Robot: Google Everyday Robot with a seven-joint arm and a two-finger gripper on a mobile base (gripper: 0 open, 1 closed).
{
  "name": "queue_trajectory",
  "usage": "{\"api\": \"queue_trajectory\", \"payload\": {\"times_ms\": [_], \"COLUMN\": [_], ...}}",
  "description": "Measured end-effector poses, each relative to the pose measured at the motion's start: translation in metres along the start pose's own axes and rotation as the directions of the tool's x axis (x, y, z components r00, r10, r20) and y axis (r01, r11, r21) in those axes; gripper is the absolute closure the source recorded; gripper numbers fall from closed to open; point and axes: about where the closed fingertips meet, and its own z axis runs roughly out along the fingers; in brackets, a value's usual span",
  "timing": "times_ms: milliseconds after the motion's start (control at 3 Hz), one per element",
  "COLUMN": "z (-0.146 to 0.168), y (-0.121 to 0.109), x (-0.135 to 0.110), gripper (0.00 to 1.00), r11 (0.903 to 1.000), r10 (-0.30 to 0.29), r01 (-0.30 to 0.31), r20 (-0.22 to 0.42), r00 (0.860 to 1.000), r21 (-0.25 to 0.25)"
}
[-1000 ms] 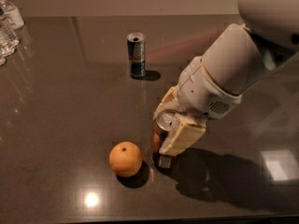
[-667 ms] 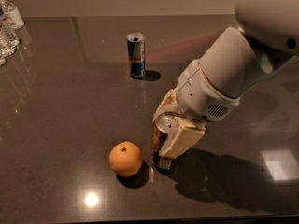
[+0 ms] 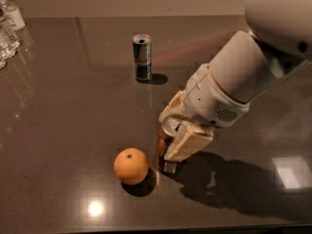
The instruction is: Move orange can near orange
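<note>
Front: orange (image 3: 130,165) near the table (image 3: 58,130) edge. Just right of it the can (image 3: 163,147) stands upright, base apparently down, gripper (image 3: 178,128) opening around it. No shift over the last second, so placement looks done and release is under way. Open room right and behind; blue can (image 3: 142,57) well back, bottles (image 3: 9,28) far left.

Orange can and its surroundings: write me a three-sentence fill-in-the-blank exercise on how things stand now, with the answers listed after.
1. The gripper, right of the table's middle, is opening around the orange can, whose silver top faces ____.
2. In the camera view, the orange lies just to the ____ of the orange can.
3. Counting the blue-and-silver can standing alone farther back, the table holds ____ cans.

Missing words: up; left; two.
</note>
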Motion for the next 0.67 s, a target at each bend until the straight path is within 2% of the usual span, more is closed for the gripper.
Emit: {"api": "queue_trajectory", "payload": {"times_ms": [333, 667], "z": [-0.001, -0.0011], "y": [0.0008, 0.0008], "x": [-0.0018, -0.0018], "gripper": [0.0, 0.0], "r11": [1.0, 1.0], "r10": [-0.004, -0.004], "r01": [0.004, 0.004], "r20": [-0.002, -0.002], "r00": [1.0, 1.0], "r21": [0.004, 0.004]}}
